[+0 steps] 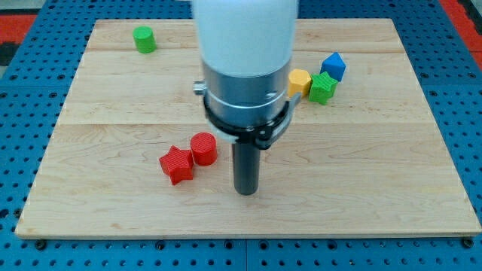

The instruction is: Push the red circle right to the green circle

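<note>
Six blocks sat on the wooden surface (113,188), and my tip (246,192) was down in the lower middle of the frame, just to the right of the red circle (203,148) with a narrow gap between them. That red circle stood left of centre, touching a red star-shaped block (176,165) at its lower left. The green circle (144,39) was away in the upper left of the frame, well apart from the pair. Over in the upper right, a yellow block (300,81), a green block (323,88) and a blue block (333,66) huddled together, the yellow partly hidden behind the arm's silver collar. No tool with jaws here, just a bare rod holding nothing. No writing or labels could be read anywhere.
</note>
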Action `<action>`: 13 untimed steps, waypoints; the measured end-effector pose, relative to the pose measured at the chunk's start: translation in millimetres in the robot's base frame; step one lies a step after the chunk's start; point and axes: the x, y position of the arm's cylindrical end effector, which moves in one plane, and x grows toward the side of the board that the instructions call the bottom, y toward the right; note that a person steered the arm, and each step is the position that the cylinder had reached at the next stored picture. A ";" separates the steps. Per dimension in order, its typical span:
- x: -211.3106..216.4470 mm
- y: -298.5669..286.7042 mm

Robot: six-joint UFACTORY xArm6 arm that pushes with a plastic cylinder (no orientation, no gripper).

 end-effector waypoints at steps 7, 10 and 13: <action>-184.4 -171.9; -226.7 -119.9; -265.9 -5.5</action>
